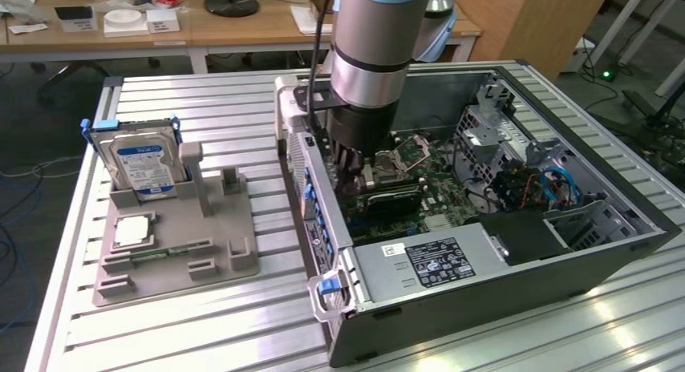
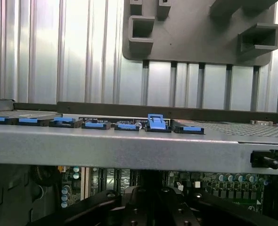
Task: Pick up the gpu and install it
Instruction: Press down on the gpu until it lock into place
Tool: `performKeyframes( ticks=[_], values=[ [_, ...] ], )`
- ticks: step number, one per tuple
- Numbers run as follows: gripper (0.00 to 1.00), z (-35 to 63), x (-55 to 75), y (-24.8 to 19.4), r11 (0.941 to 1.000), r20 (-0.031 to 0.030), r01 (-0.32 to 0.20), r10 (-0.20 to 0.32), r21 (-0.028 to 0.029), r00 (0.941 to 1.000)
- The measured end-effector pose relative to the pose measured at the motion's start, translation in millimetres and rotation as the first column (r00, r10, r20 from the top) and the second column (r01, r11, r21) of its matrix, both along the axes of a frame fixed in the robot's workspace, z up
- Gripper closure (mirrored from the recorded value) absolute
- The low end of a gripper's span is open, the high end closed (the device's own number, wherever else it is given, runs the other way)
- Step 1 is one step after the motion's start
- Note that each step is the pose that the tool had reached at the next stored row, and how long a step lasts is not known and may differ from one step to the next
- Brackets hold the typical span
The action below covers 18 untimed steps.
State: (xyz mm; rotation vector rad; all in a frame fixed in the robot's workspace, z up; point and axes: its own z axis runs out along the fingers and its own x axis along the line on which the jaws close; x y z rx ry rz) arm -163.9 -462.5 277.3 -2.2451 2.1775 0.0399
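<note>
Gripper (image 1: 358, 173) position: lowered inside the open computer case (image 1: 599, 252), over the motherboard (image 1: 439, 192), near the case wall on the exterior view's left. Its fingers are closed to their narrowest. Whether they clamp anything cannot be confirmed from the exterior view, as the wrist housing hides the fingertips.

Gpu (image 1: 387, 200) position: a dark, flat card lies directly below the gripper, low against the motherboard, just on the near side of the CPU socket (image 1: 410, 154). It appears seated or nearly seated in its slot; full seating cannot be verified.

Handling judgement: the card is probably light and stiff, but fragile. Its faces carry exposed components, and its contact edge tolerates no side load. Hold it by the long upper edge, close to mid-length, so that it hangs level. Avoid the metal bracket end and the connector edge.

Wrist view: the case's rear wall crosses the picture, with a row of blue retention clips (image 2: 158, 123) along its upper edge. One clip stands raised above the others.

Outside the case, on the exterior view's left, a grey fixture tray (image 1: 182, 244) holds a hard drive (image 1: 141, 165) standing upright.
</note>
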Motion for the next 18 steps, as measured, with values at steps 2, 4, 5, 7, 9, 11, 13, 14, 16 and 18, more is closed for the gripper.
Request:
performKeyframes(
  ticks=[2, 4, 5, 7, 9, 11, 13, 14, 16, 18],
  values=[
    [0.90, -1.6, 0.0, 1.3, 1.0000, 0.0000, 0.000, 0.000, -0.0001, 1.0000],
    [0.90, -2.9, 0.0, 3.5, 1.0000, 0.0000, -0.001, 0.001, 0.0000, 1.0000],
    [0.90, -3.5, 0.0, 4.3, 1.0000, 0.0000, -0.001, 0.001, -0.0001, 1.0000],
    [0.90, -5.2, 0.1, 4.6, 1.0000, 0.0001, -0.003, 0.003, 0.0000, 1.0000],
    [0.90, -7.4, 0.0, 4.6, 1.0000, -0.0001, -0.003, 0.003, -0.0001, 1.0000],
    [0.90, -9.6, 0.0, 5.0, 1.0000, 0.0001, -0.005, 0.005, 0.0001, 1.0000],
    [0.90, -11.3, 0.0, 5.6, 1.0000, 0.0000, -0.006, 0.006, 0.0000, 1.0000],
    [0.90, -12.3, 0.0, 5.8, 1.0000, 0.0000, -0.007, 0.007, 0.0000, 1.0000],
    [0.90, -14.1, -0.1, 6.2, 1.0000, -0.0010, -0.008, 0.008, -0.0011, 1.0000],
    [0.90, -16.3, 0.0, 6.4, 1.0000, -0.0005, -0.009, 0.009, -0.0009, 1.0000]
  ],
)
